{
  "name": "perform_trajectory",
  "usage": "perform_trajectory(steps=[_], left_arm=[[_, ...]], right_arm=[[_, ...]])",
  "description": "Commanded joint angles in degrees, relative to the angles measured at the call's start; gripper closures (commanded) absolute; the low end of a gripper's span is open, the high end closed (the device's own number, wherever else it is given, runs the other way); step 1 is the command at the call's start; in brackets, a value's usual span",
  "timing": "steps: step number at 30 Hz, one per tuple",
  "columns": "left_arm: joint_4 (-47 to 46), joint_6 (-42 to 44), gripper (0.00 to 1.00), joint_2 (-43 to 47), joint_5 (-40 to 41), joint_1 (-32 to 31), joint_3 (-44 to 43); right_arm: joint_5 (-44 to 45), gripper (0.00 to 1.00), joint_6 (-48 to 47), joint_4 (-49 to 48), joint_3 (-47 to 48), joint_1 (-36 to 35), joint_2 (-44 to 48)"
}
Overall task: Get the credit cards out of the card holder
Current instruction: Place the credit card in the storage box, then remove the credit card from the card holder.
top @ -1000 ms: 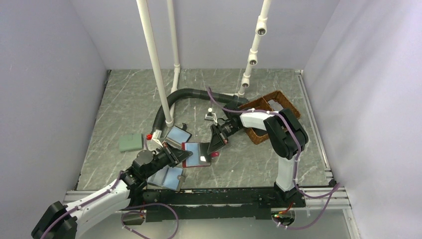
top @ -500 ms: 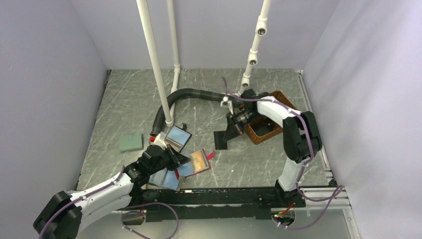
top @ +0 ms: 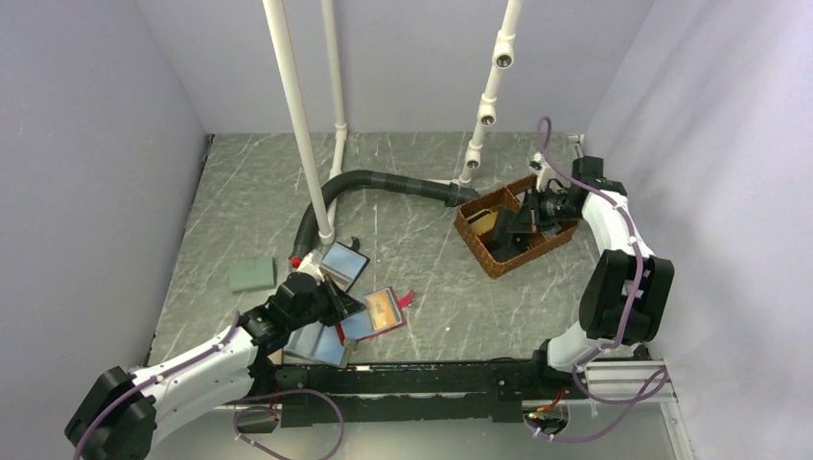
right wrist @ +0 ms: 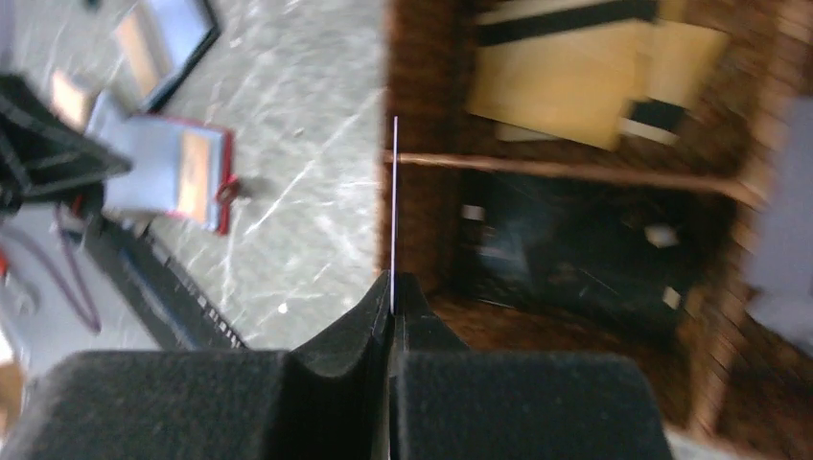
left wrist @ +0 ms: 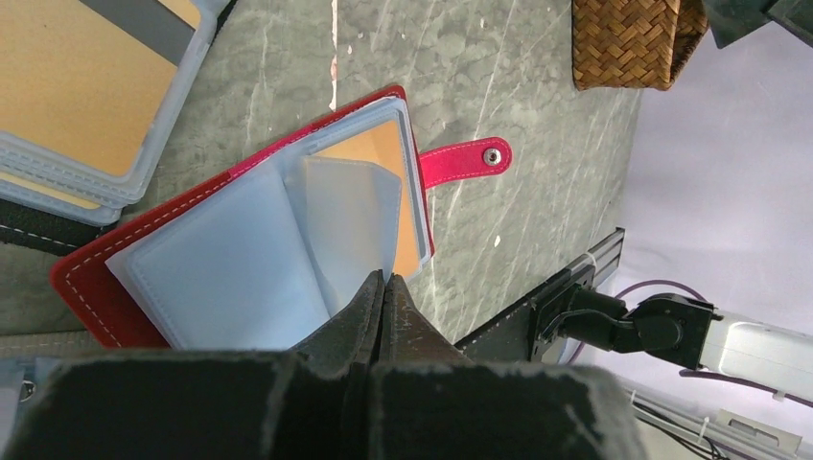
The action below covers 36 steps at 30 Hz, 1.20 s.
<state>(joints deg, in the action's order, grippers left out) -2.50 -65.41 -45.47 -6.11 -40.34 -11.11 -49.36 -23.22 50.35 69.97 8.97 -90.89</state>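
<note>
The red card holder [top: 383,309] lies open on the table, its pull tab [left wrist: 470,160] pointing away. Its blue-grey sleeves and one tan card [left wrist: 383,182] show in the left wrist view. My left gripper [top: 343,307] is shut on the edge of a clear sleeve [left wrist: 355,230] of the card holder [left wrist: 96,287]. My right gripper [top: 525,218] is over the wicker basket [top: 479,244], shut on a dark credit card [top: 513,238], which the right wrist view shows edge-on as a thin line [right wrist: 394,192]. Tan cards [right wrist: 566,86] and a dark card [right wrist: 575,259] lie in the basket.
A black-rimmed case [top: 342,261] and a grey-blue folding wallet [top: 319,343] lie beside the holder. A green-grey block [top: 252,275] sits left. A black hose [top: 383,180] and white pipes [top: 297,125] stand mid-table. The basket rim [right wrist: 412,153] lies under my right fingers.
My right gripper has carried the dark card from beside the holder back right to over the basket. My left gripper has come down, and the holder now lies turned on the table.
</note>
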Motion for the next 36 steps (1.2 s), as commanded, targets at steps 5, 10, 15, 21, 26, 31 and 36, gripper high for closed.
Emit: perform_trajectory(steps=[5,10,15,21,26,31,36], left_arm=[[0.4,3.8,1.00,-0.7,-0.2,1.0,-3.7],[-0.3,4.9,1.00,-2.6,-1.3,1.7,-4.5],[0.7,6.0,1.00,-3.5,-2.2,2.1,-5.9],[1.5,6.7,1.00,-3.9,-2.6,2.2,-6.8],[2.4,7.9,1.00,-5.0,-3.4,2.5,-8.8],[3.6,7.6,1.00,-5.6,-3.9,2.6,-9.9],[7.8,8.2,1.00,-5.5,-3.4,2.6,-12.0]], right_arm=[[14.7,1.00,13.1,-11.5,-3.6,2.9,2.1],[16.5,0.83,13.8,-11.7,-4.4,2.9,-0.9],[32.0,0.63,13.2,-13.0,-2.3,5.6,-0.2],[28.0,0.58,10.3,-11.9,-1.0,5.8,3.5],[20.0,0.57,7.7,-9.8,-1.3,5.7,4.9],[5.9,0.58,-1.3,-3.3,-0.1,4.3,5.5],[-2.9,0.58,-6.7,0.0,-1.3,-1.3,6.6]])
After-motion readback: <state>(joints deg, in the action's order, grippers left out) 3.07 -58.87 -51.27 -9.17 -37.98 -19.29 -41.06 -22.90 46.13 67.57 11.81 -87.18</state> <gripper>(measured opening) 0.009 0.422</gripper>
